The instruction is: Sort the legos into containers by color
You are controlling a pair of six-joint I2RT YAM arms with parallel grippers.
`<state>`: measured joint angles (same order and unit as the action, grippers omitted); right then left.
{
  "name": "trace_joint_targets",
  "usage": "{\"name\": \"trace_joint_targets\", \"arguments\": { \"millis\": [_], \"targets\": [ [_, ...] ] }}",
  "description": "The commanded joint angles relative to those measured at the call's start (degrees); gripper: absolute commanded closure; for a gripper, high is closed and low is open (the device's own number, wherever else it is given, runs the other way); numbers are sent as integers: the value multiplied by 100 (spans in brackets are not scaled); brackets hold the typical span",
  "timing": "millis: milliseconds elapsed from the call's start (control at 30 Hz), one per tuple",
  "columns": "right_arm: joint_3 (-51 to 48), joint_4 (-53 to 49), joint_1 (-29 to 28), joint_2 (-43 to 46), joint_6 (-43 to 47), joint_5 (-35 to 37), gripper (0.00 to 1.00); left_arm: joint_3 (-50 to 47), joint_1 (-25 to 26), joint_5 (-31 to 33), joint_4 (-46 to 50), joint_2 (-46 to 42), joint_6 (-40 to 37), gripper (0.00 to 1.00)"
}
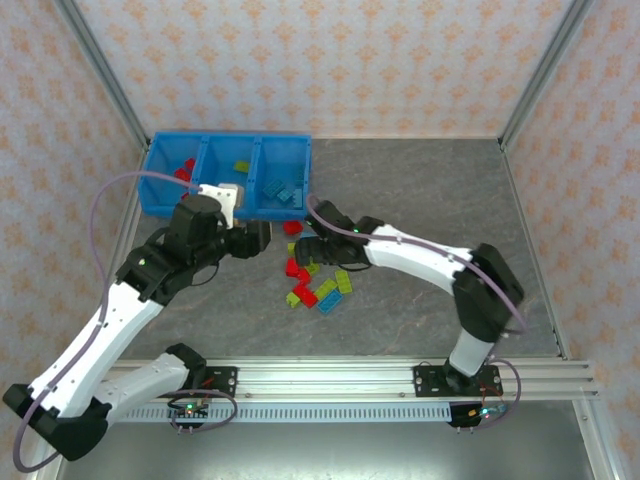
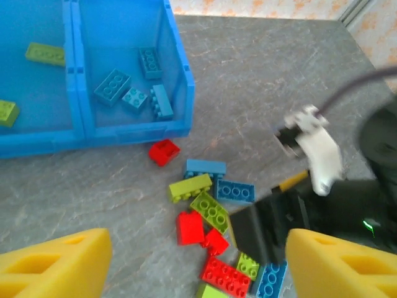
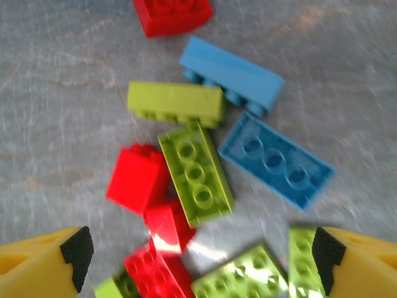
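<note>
A loose pile of red, lime and blue legos (image 1: pixel 318 280) lies on the grey table in front of the blue tray (image 1: pixel 230 137). Red bricks (image 1: pixel 184 170) sit in its left compartment, two lime ones (image 1: pixel 242 166) in the middle, blue ones (image 2: pixel 111 87) in the right. My right gripper (image 3: pixel 198 264) hangs open low over the pile, its yellow fingers either side of a lime plate (image 3: pixel 195 174) and a red block (image 3: pixel 138 179), holding nothing. My left gripper (image 2: pixel 198 267) is open and empty, just left of the pile near the tray's front wall (image 2: pixel 180 74).
A single red brick (image 2: pixel 164 151) lies apart, just in front of the tray's right compartment. The right arm's black wrist (image 2: pixel 273 223) shows close to the left gripper's right finger. Metal frame posts and patterned walls enclose the table; bare table lies to the right.
</note>
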<state>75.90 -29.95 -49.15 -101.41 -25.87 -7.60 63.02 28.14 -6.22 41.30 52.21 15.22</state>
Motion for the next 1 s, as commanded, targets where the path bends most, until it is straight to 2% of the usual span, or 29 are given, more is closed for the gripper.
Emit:
{"name": "trace_joint_targets", "arguments": {
  "millis": [0,133,267,367,533,667,767,867,967],
  "targets": [
    [835,-508,-105,-720,-184,593,7,-274,27,281,577,-324,-883,19],
    [1906,-1171,-191,-1707,-212,1144,7,-405,25,496,629,-516,-974,11],
    [2575,-1486,-283,-2296,-230,1249,6,-483,25,749,631,-704,-1040,5],
    [2852,-1624,-345,-2559,-310,1289,7,-543,32,1008,688,-820,-1008,4],
    [3080,-1688,-376,-2814,-471,1388,15,-657,25,1375,756,-1044,-925,4],
    [3264,-1707,-376,-3011,-498,1429,19,-701,23,1466,721,-1167,-916,4],
    [3435,-1773,-372,-3126,-469,1479,26,-714,20,1475,717,-1195,-925,4],
    [3461,-1773,-376,-3069,-472,1515,36,-738,16,1492,719,-1182,-925,4],
    [3327,-1668,-417,-2729,-413,1547,40,-726,24,1516,745,-1186,-924,4]
  ]
}}
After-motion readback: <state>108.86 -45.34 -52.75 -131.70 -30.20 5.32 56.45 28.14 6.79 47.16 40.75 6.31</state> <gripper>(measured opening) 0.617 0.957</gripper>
